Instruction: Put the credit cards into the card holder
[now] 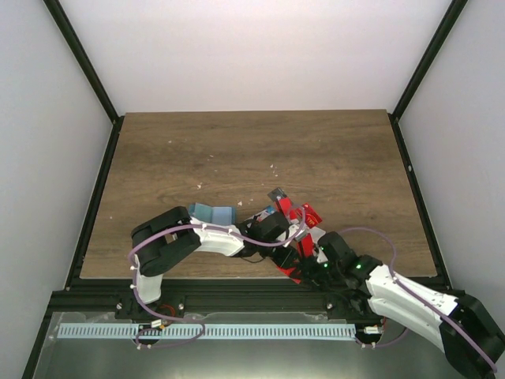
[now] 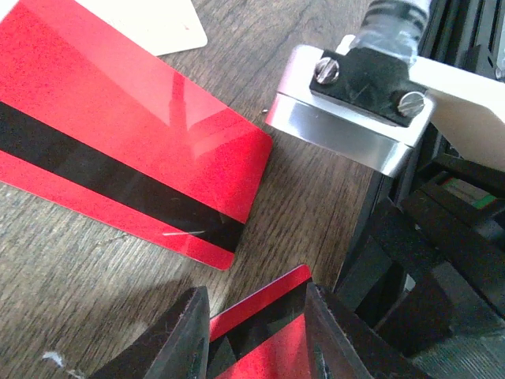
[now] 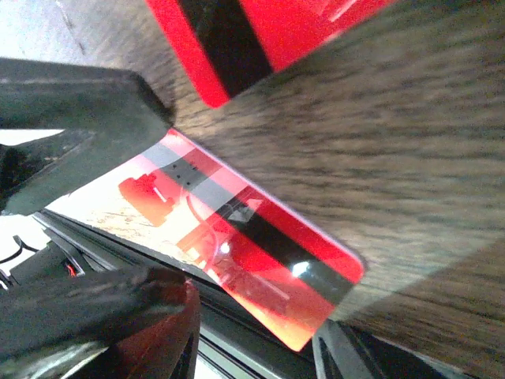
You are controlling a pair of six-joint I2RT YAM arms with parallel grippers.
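The teal-blue card holder (image 1: 213, 213) lies on the table beside my left arm. A red card with a black stripe (image 3: 284, 245) sticks out over the table's near edge; it also shows in the left wrist view (image 2: 268, 316) and the top view (image 1: 289, 270). My left gripper (image 2: 254, 288) rests its fingertips on this card's table end, a narrow gap apart, with nothing pinched between them; it shows in the top view (image 1: 280, 235). My right gripper (image 3: 245, 335) is open, with one jaw on each side of the overhanging part, and shows in the top view (image 1: 304, 257).
A second red striped card (image 2: 118, 150) lies flat on the wood just beyond, with a white card (image 2: 158, 20) behind it. More red cards (image 1: 311, 212) sit by the grippers. The black frame rail (image 2: 442, 237) runs along the table's near edge.
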